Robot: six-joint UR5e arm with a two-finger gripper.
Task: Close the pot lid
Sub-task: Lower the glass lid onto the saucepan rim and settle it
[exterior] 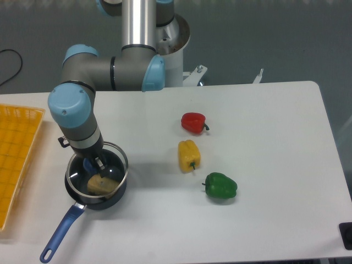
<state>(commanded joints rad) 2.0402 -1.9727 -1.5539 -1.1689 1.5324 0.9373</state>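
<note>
The dark pot (113, 196) stands at the table's front left, its blue handle (59, 233) pointing toward the front edge. A tan piece of food (102, 185) lies inside it. The glass pot lid (119, 164), rimmed in metal, hangs just above the pot and nearly lines up with its rim, slightly tilted. My gripper (91, 164) reaches down from above and is shut on the lid's blue knob (88, 165). The arm hides the lid's back left part.
A yellow basket (16, 159) sits at the left edge of the table. A red pepper (193, 122), a yellow pepper (188, 155) and a green pepper (221, 186) lie to the right of the pot. A dark object (346, 234) shows at the front right corner.
</note>
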